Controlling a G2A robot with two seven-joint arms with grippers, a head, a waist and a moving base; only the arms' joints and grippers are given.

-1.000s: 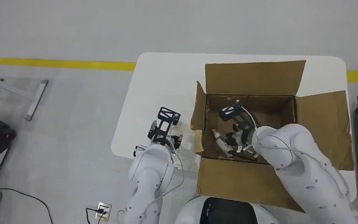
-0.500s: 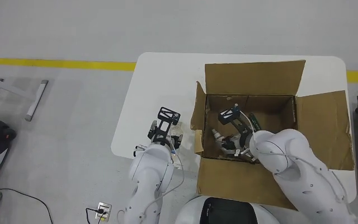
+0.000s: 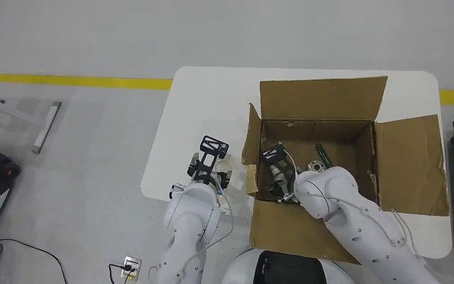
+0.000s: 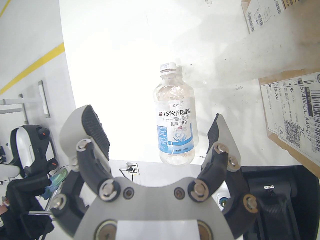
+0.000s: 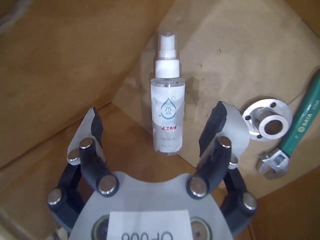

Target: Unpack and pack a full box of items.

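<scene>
My right fingers hang apart over the little clear plastic spray bottle (light, slick, I reckon); I'd pinch its labelled middle.

Top cam: we look straight down from above the arms, farthest off, at the white rounded table w/ the open brown cardboard box. L wrist cam: we sit close over the tabletop, box's outer side alongside. R wrist cam: closest, we face the box's inside. All three share the box.
</scene>
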